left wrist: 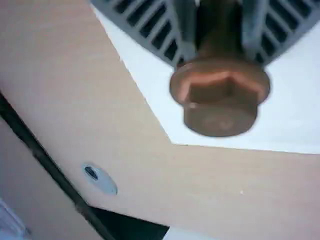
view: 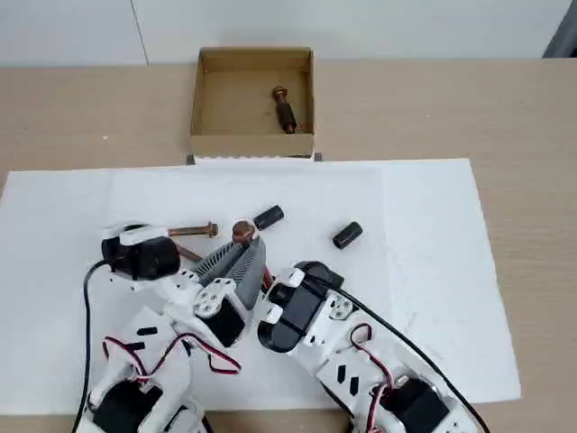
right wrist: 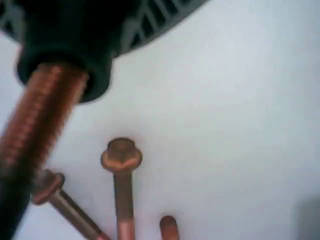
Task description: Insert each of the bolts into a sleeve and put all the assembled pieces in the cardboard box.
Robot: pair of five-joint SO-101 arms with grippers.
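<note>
1. Your left gripper (left wrist: 220, 22): fingers clamped on a copper bolt (left wrist: 220, 95) just below its head, over the middle of the white sheet (view: 433, 271).
2. Your right gripper (right wrist: 75, 35): fingers closed around a black sleeve (right wrist: 65, 60), with a threaded shank (right wrist: 35, 135) sticking out of it.
3. Loose bolts (view: 192, 231): flat on the sheet, just beside the left gripper.
4. Two loose sleeves (view: 268, 217) (view: 347, 235): on the sheet, toward its far edge.
5. Cardboard box (view: 252, 144): at the desk's (view: 523, 108) far edge, with one assembled piece (view: 285, 108) inside.
</note>
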